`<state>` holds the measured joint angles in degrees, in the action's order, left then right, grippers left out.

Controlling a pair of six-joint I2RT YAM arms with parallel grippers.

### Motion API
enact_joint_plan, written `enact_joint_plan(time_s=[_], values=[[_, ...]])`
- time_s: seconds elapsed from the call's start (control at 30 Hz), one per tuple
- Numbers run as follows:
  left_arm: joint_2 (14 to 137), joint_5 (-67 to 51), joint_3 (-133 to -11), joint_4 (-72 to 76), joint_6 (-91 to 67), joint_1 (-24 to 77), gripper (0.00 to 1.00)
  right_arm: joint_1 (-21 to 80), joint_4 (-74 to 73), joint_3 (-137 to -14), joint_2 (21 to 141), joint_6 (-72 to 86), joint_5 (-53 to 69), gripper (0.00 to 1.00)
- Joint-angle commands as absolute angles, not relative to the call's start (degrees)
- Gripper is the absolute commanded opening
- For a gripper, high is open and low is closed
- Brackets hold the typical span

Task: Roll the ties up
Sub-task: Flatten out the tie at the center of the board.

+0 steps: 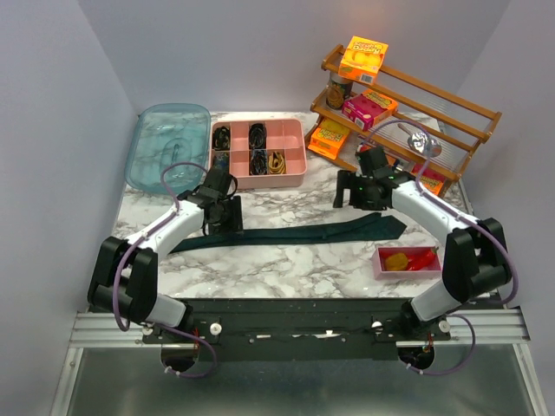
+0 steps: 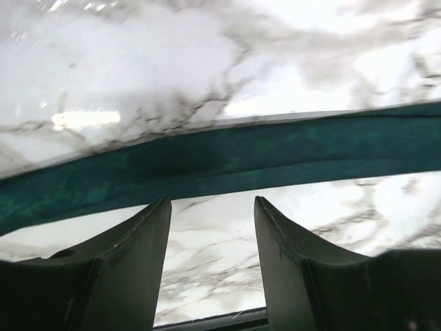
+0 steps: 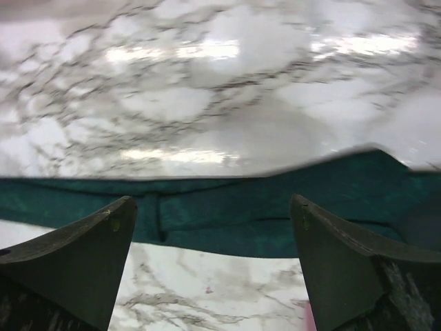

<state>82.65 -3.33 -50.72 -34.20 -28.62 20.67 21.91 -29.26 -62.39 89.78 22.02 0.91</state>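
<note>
A long dark teal tie lies flat across the marble table, narrow end at the left, wide pointed end at the right. My left gripper hangs just behind its narrow part, open and empty; in the left wrist view the tie crosses just past my open fingertips. My right gripper hangs just behind the wide end, open and empty; in the right wrist view the tie lies between and beyond my fingers. Several rolled dark and mustard-yellow ties sit in the pink divided tray.
A teal lidded bin stands at the back left. A wooden rack with snack boxes and a can stands at the back right. A small pink tray with red and yellow items sits at the front right.
</note>
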Motion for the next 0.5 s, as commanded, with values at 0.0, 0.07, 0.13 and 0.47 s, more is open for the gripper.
enact_joint_plan(time_s=[0.0, 0.07, 0.13, 0.47], values=[[81.1, -9.8, -50.8, -25.6, -28.8, 21.5, 0.63, 18.1, -27.9, -58.5, 86.1, 24.9, -3.8, 0.99], [83.1, -11.4, -51.8, -25.1, -29.0, 22.0, 0.63, 15.7, -29.4, -57.8, 85.8, 25.3, -4.6, 0.98], [84.7, -11.6, -53.2, -25.0, -28.7, 23.2, 0.63, 12.8, -30.9, -57.1, 85.8, 26.2, -5.4, 0.98], [88.2, -12.9, -55.9, -24.6, -27.7, 25.3, 0.63, 3.2, -28.6, -54.8, 88.2, 26.8, -1.7, 0.93]])
